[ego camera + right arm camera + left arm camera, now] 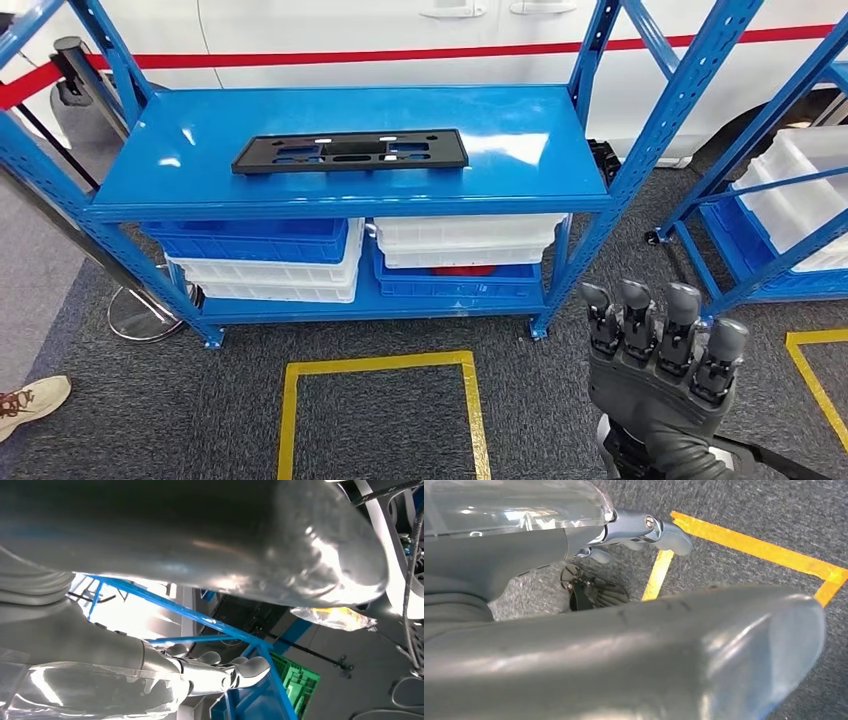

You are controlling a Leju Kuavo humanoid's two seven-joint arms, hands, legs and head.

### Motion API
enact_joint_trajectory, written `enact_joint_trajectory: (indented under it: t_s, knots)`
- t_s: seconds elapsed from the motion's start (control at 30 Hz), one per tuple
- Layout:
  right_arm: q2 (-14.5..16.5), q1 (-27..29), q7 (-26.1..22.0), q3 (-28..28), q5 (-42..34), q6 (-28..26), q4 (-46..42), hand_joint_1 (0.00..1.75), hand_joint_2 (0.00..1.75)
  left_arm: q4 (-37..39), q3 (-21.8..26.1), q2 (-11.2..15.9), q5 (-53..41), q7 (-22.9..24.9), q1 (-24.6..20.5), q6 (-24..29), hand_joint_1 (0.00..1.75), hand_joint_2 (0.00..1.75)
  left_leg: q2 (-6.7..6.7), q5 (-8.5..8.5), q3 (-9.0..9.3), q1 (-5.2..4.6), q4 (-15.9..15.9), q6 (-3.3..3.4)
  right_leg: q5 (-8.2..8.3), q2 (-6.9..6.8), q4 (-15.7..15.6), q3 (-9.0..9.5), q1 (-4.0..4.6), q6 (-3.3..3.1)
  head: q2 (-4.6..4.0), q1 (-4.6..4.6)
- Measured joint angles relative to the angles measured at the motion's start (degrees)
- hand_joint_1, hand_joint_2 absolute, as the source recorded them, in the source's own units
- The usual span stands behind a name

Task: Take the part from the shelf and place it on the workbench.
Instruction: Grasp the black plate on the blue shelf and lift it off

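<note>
Part: flat black plastic panel with cut-outs [350, 151], lying on top deck of blue shelf [520, 185], toward its left-centre.
Right hand [662, 352]: raised in front of the shelf's right post, well apart from the part, fingers upright and apart, holding nothing.
Left hand [644, 530]: over grey carpet by yellow floor tape [754, 547]; fingers extended, nothing held.
Lower deck: blue and white bins [275, 255].

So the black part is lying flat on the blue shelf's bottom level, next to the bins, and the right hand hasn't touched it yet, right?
Not quite. In the head view the black part lies flat on the blue shelf's top level; the bins sit on the level below. The right hand is indeed apart from it, raised and holding nothing.
</note>
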Motion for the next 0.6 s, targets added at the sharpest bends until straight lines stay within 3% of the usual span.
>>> enact_joint_trajectory:
  t_s: [0.07,0.13,0.23,0.27,0.33,0.37,0.4,0.43,0.5,0.53,0.6]
  knots:
    - [-0.4,-0.1,0.0,0.3,0.1,-0.8,0.3,0.00,0.00,0.0,0.0,-0.2,0.0,-0.1,-0.1,0.0,0.00,0.00,-0.05,-0.78,0.46,-0.19,0.1,-0.52,1.67,-0.11,-5.4,2.25,0.36,-0.60,0.00,-0.04]
    - [-0.9,-0.1,0.0,0.7,0.3,-1.4,0.7,0.00,0.00,0.1,0.0,-0.3,0.0,-0.2,-0.3,0.0,0.00,0.00,0.05,-1.18,0.58,-0.28,-0.1,-1.07,1.03,-0.08,-6.6,2.75,0.58,-0.99,0.00,-0.08]
    - [-1.3,-0.1,0.0,1.0,0.4,-1.7,1.4,0.00,0.00,0.1,0.0,-0.2,0.0,-0.2,-0.5,0.0,0.00,0.00,0.11,-2.52,0.27,-0.21,1.6,-1.88,0.76,-0.02,-7.5,3.76,0.04,-1.72,0.00,-0.16]
    - [-1.3,-0.1,0.0,1.2,0.5,-1.7,1.6,0.00,0.00,0.1,0.0,-0.2,0.0,-0.2,-0.5,-0.1,0.00,0.00,0.06,-3.70,-1.03,-0.13,4.3,-2.13,0.59,-0.11,-7.7,4.20,-0.12,-1.98,0.00,-0.20]
    - [-1.5,-0.1,0.0,1.4,0.6,-1.9,2.1,0.00,0.00,0.1,0.0,-0.3,-0.1,-0.2,-0.5,-0.1,0.00,0.00,0.04,-6.23,-5.52,0.08,11.9,-2.56,0.03,-0.22,-7.8,4.81,-0.11,-2.35,0.00,-0.26]
    - [-1.6,-0.1,0.0,1.5,0.6,-2.1,2.5,0.00,0.00,0.1,0.0,-0.3,-0.2,-0.2,-0.4,-0.1,0.00,0.00,0.05,-6.52,-7.62,0.22,14.8,-2.77,-0.30,-0.20,-7.8,5.16,-0.12,-2.37,0.00,-0.26]
    - [-1.7,-0.2,0.0,1.7,0.8,-2.4,2.9,0.00,0.00,0.1,0.1,-0.3,-0.4,-0.2,-0.3,-0.1,0.00,0.00,0.06,-5.71,-8.95,0.38,15.8,-2.97,-0.68,-0.13,-7.8,5.60,-0.16,-2.32,0.00,-0.26]
    - [-1.8,-0.2,0.0,2.0,0.9,-2.8,3.3,0.00,0.00,0.2,0.2,-0.3,-0.6,-0.2,-0.3,-0.1,0.00,0.00,0.07,-3.79,-9.26,0.55,14.8,-3.13,-1.09,-0.05,-7.7,6.12,-0.21,-2.22,0.00,-0.27]
    - [-2.1,-0.4,0.0,2.7,1.6,-3.7,4.2,0.00,0.00,0.2,0.4,-0.3,-1.0,-0.2,-0.2,-0.1,0.00,0.00,0.07,1.41,-7.54,0.86,8.3,-3.28,-2.07,0.09,-7.6,7.23,-0.33,-1.77,0.00,-0.24]
    - [-2.2,-0.6,0.0,3.2,2.0,-4.1,4.6,0.00,0.00,0.3,0.4,-0.3,-1.2,-0.2,-0.2,-0.1,0.00,0.00,0.05,2.97,-6.37,0.84,5.0,-3.21,-2.56,0.16,-7.4,7.57,-0.29,-1.41,0.00,-0.25]
    - [-2.5,-1.0,0.0,4.1,2.9,-5.1,5.3,0.00,0.00,0.4,0.4,-0.3,-1.5,-0.3,-0.3,-0.2,0.00,0.00,0.00,3.45,-5.23,0.66,1.9,-2.59,-3.15,0.20,-7.3,7.74,-0.17,-0.71,0.00,-0.26]
